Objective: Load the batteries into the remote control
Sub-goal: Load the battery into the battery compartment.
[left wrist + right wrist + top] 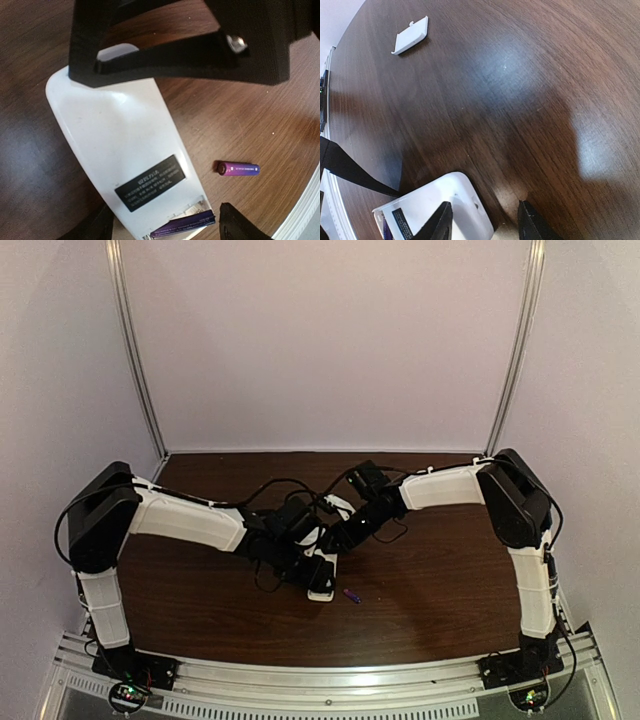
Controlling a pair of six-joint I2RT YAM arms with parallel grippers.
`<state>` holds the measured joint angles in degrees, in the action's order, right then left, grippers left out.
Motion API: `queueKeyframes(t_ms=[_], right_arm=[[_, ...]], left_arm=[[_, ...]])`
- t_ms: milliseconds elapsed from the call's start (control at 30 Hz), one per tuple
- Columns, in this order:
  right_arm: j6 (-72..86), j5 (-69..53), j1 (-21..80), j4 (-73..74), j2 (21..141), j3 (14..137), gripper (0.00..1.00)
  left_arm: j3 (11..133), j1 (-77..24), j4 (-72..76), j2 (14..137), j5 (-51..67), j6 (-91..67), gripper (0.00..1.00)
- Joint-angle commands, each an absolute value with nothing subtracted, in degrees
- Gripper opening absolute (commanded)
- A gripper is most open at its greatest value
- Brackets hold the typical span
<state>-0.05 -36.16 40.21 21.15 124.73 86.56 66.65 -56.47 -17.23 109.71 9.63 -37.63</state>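
The remote control (120,145) lies back face up on the brown table, white with a black label; it also shows in the top view (322,582). One purple battery (186,223) lies slanted in the open recess at its near end. The other battery (238,169) lies loose on the table to the right (351,596). My left gripper (166,216) is open, its fingers either side of the recess end. My right gripper (485,210) stands open at the far end, one finger (440,222) over the white face, the other over bare table.
A small loose white cover piece (411,36) lies on the table well beyond the remote. The right gripper's black body (180,50) hangs over the remote's far end. The table's pale front rail (305,210) runs close to the loose battery.
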Motion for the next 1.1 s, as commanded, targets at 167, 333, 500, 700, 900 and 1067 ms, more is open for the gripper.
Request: queueKeyframes(t_ms=[167,333,500,700,900,1067], right_arm=[[-0.62,-34.91,40.96,22.06,124.25,85.26,0.46],[-0.64,-34.98,40.96,22.02,124.31,85.21,0.46],[-0.76,-35.06,40.96,22.05,124.39,85.16,0.47],[-0.79,-35.07,40.98,22.15,124.32,85.08,0.47],[-0.7,-34.98,40.98,22.24,124.37,85.08,0.47],[-0.79,-34.66,40.96,22.57,124.21,85.11,0.47]], left_arm=[[65.89,-57.2,-20.02,112.93,8.89,-36.78,0.7],[65.44,-57.22,-19.2,113.0,9.2,-36.69,0.67],[64.64,-57.18,-17.84,113.03,9.36,-36.77,0.64],[63.19,-57.22,-15.8,113.1,9.96,-36.91,0.62],[62.31,-57.23,-14.68,113.11,10.39,-36.98,0.65],[62.12,-57.18,-13.66,111.85,9.78,-37.27,0.73]])
